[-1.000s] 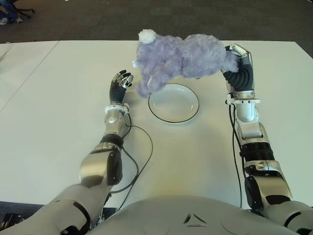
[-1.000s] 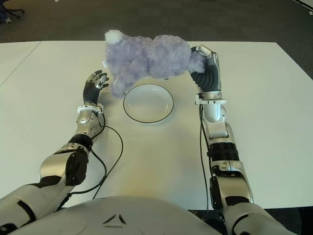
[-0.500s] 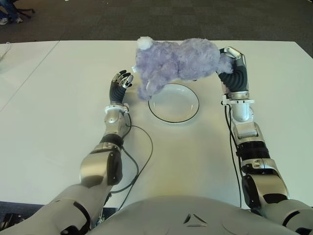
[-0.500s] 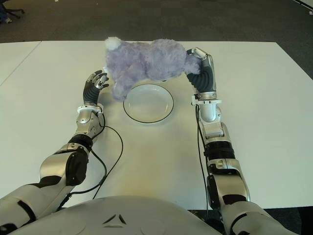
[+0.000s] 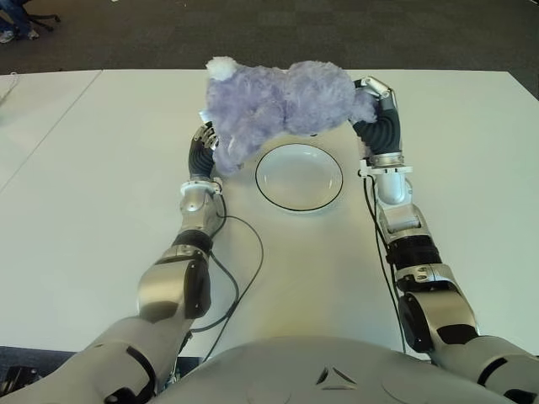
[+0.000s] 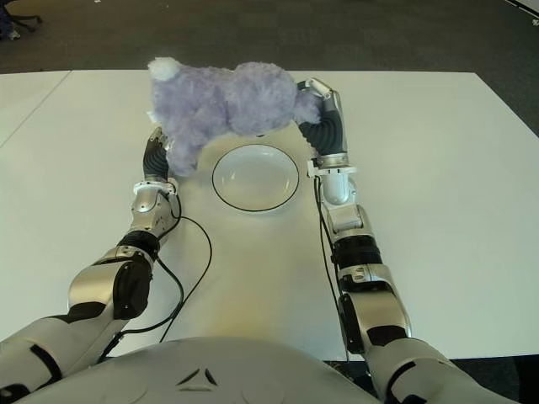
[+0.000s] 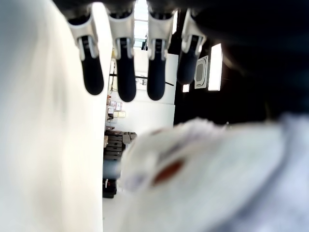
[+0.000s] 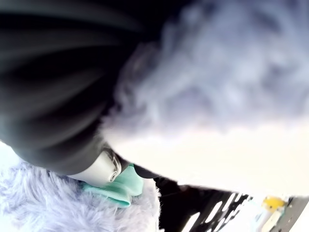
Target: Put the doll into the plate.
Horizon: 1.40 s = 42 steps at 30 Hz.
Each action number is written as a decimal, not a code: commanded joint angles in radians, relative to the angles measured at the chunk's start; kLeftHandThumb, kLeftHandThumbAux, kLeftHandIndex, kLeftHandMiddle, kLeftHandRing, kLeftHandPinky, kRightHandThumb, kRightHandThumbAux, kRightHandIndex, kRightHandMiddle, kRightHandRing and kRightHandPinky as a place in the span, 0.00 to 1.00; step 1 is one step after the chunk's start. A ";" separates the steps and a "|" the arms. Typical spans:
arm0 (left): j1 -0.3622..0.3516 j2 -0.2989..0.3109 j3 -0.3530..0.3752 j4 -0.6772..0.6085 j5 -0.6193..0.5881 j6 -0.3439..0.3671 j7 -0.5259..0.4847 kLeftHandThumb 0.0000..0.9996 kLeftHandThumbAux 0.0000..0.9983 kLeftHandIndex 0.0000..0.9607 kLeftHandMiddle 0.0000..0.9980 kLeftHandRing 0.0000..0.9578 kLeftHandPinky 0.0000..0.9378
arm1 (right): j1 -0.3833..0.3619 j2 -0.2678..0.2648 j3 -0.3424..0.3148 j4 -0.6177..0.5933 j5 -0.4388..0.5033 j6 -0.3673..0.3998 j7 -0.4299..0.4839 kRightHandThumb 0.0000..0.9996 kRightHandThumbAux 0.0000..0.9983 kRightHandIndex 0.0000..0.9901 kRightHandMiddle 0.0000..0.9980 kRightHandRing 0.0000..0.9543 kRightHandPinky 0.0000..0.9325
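A fluffy lilac doll (image 5: 274, 105) with a white tuft hangs in the air, held at its right end by my right hand (image 5: 375, 105), whose fingers are closed on it. It hovers just beyond the white plate (image 5: 300, 178), which has a thin dark edge and lies on the table. The doll's left end covers part of my left hand (image 5: 205, 145), which stands upright left of the plate with fingers (image 7: 125, 72) extended and holding nothing. In the right wrist view the purple fur (image 8: 227, 63) fills part of the frame close up.
The white table (image 5: 101, 210) stretches wide on both sides. A seam with a neighbouring table runs at the far left (image 5: 50, 126). Dark carpet (image 5: 337, 34) lies beyond the far edge. A black cable (image 5: 244, 261) trails along my left arm.
My right hand has carried the doll leftward, so that it now overlaps my left hand. The left hand has not moved.
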 commanded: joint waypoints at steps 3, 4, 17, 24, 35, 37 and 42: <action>0.207 -0.065 -0.001 0.159 0.001 0.125 0.034 0.00 0.58 0.24 0.28 0.30 0.31 | -0.042 0.044 0.018 0.048 0.028 -0.036 -0.005 0.68 0.73 0.44 0.86 0.92 0.92; 0.207 -0.065 0.001 0.159 -0.001 0.127 0.035 0.00 0.58 0.24 0.28 0.30 0.32 | -0.049 0.048 0.023 0.094 0.018 -0.049 -0.018 0.68 0.73 0.44 0.86 0.92 0.92; 0.205 -0.073 0.006 0.159 -0.007 0.128 0.039 0.00 0.58 0.24 0.28 0.30 0.28 | 0.008 0.067 0.088 0.301 -0.049 -0.040 -0.049 0.68 0.73 0.44 0.88 0.93 0.95; 0.204 -0.073 -0.005 0.161 0.003 0.139 0.050 0.00 0.57 0.24 0.27 0.29 0.28 | 0.028 0.049 0.113 0.362 -0.057 -0.019 -0.038 0.68 0.73 0.44 0.88 0.93 0.94; 0.209 -0.078 0.005 0.159 -0.008 0.127 0.036 0.00 0.56 0.25 0.27 0.30 0.29 | 0.061 -0.023 0.122 0.490 -0.042 0.044 0.011 0.07 0.77 0.84 0.91 0.96 0.97; 0.209 -0.078 0.006 0.159 -0.009 0.128 0.036 0.00 0.56 0.25 0.27 0.30 0.29 | 0.059 -0.029 0.121 0.501 -0.037 0.053 0.018 0.07 0.77 0.84 0.91 0.96 0.97; 0.209 -0.079 0.010 0.158 -0.014 0.130 0.030 0.00 0.58 0.25 0.27 0.30 0.29 | 0.037 -0.051 0.105 0.567 -0.011 0.100 0.051 0.09 0.80 0.84 0.91 0.95 0.94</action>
